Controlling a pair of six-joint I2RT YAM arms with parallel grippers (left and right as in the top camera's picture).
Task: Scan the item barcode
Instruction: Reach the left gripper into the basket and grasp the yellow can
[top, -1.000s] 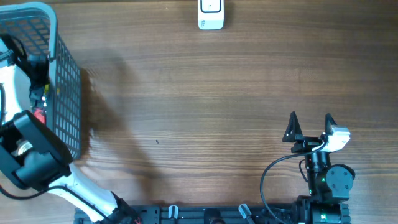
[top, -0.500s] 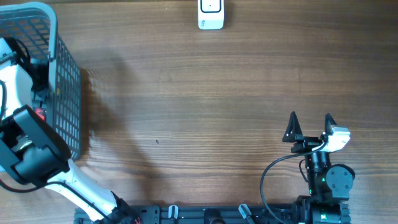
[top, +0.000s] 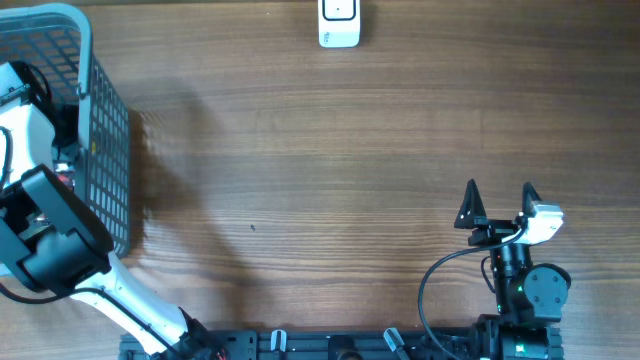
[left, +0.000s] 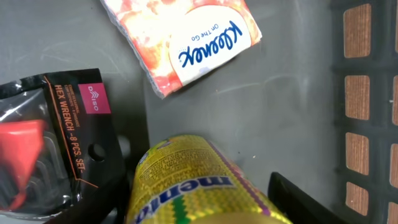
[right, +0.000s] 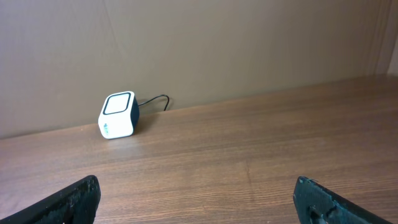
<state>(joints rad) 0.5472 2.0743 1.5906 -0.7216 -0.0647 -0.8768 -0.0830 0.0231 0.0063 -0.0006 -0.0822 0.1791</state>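
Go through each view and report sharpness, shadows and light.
Overhead: evenly lit and sharp; the grey plastic mesh basket throws a soft shadow rightwards on the brown wooden table. Left wrist: dim inside the basket; the yellow Mentos cylinder close to the lens looks soft, while the orange-and-white Kleenex tissue pack reads clearly. Right wrist: the white cube scanner is sharp, no glare.

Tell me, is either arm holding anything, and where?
Right fingers: open, empty. Left fingers sit at the yellow candy tube inside the basket; grip cannot be told.

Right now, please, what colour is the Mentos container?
The Mentos container is yellow with blue lettering; left wrist view.
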